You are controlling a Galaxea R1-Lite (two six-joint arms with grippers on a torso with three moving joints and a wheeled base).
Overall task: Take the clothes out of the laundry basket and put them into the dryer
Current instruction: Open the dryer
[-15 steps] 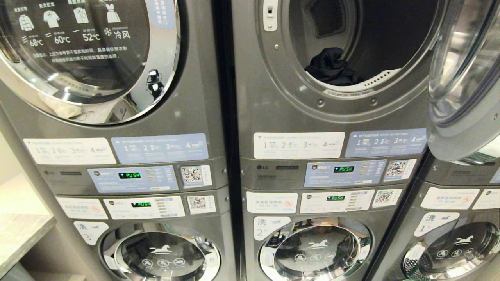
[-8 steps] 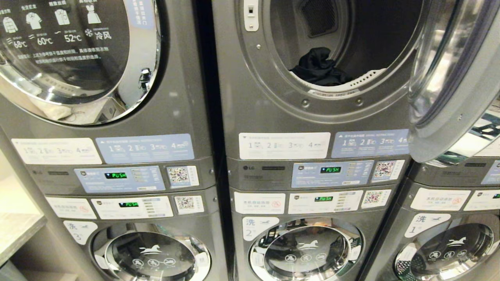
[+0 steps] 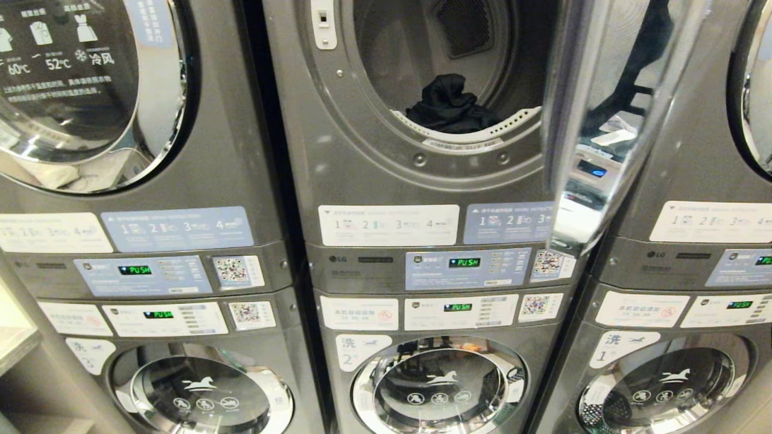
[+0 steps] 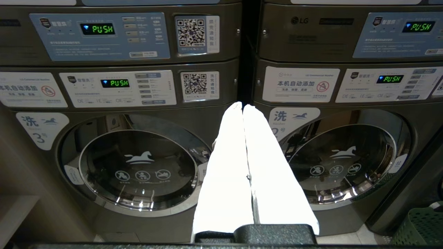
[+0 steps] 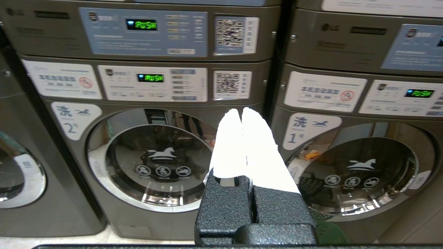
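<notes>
Black clothes [image 3: 449,105] lie in the open dryer [image 3: 362,157]. The whole view has slid sideways, so the base is shifting to the right, likely toward the green laundry basket [image 4: 420,226]. Left tool [image 4: 243,108] and right tool [image 5: 241,111] are both closed, empty.

The head camera is looking forward and slightly down, close to a row of stacked machines, taking in the open dryer [image 3: 440,90] up top and the washers below. Both wrist cameras are sitting lower, facing the machines level-on. The left one is framing washers 3 and 2 [image 4: 341,159], the right one washers 2 [image 5: 155,159] and 1. All three are sharing washer 2 [image 3: 437,386].
</notes>
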